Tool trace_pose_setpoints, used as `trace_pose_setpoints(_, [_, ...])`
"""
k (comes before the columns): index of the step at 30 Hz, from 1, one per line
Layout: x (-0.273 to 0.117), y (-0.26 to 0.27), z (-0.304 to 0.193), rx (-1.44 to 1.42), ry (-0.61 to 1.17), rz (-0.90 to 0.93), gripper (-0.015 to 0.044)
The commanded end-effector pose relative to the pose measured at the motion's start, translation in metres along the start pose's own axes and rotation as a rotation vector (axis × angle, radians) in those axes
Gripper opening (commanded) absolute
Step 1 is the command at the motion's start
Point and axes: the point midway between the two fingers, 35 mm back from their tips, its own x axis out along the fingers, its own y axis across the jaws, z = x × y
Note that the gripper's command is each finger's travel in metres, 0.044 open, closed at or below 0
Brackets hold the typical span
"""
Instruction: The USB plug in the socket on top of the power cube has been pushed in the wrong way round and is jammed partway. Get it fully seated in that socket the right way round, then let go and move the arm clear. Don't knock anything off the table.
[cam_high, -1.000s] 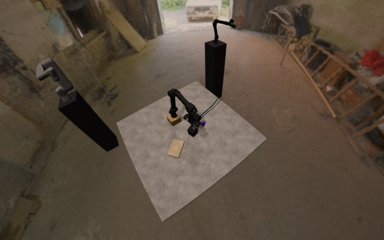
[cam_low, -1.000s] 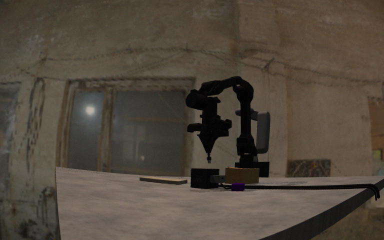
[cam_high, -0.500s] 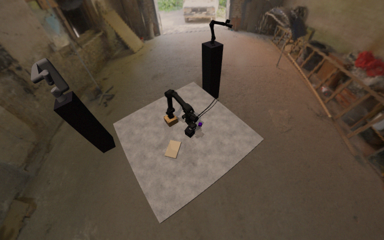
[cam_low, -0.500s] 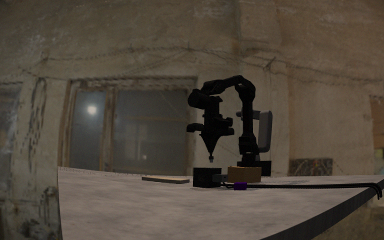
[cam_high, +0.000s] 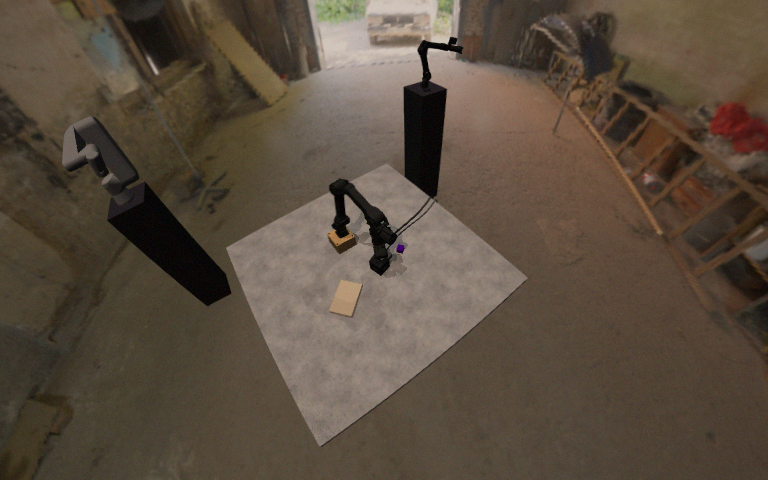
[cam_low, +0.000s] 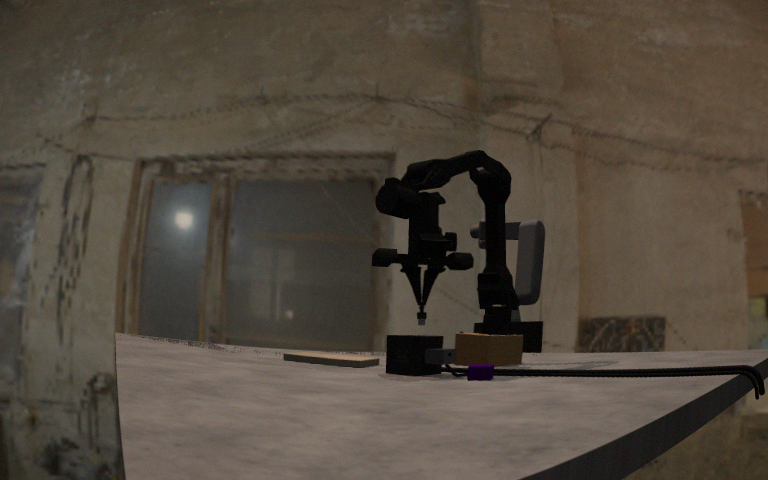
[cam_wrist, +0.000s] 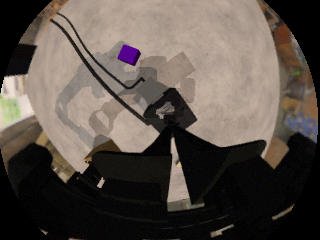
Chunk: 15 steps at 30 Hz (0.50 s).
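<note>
The black power cube (cam_high: 379, 266) (cam_low: 414, 355) (cam_wrist: 186, 113) stands on the table. My gripper (cam_low: 421, 308) (cam_wrist: 171, 128) points down above it, shut on the USB plug (cam_low: 421, 320). The plug hangs upright with its light metal end down, and a gap shows between it and the cube's top in the exterior view. In the wrist view the cube looks turned relative to the fingers. The fingertips and plug hide part of the cube's top there, and which way round the plug faces is too small to tell.
A grey plug (cam_low: 440, 356) is at the cube's side. Black cables (cam_low: 594, 372) (cam_wrist: 92, 72) run over the table edge. A purple block (cam_high: 400, 248) (cam_low: 480, 372) (cam_wrist: 129, 55) is near them. An orange-brown box (cam_high: 342, 243) (cam_low: 488, 349) stands by the arm base; a flat board (cam_high: 346, 298) (cam_low: 331, 360) lies apart.
</note>
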Motion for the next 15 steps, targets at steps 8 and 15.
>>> trace_pose_setpoints(8, [0.0003,-0.0002,0.0001,0.281,0.000,-0.001,0.0000])
trace_pose_setpoints(15, [0.0003,-0.0002,0.0001,0.464,0.000,-0.001,0.0000])
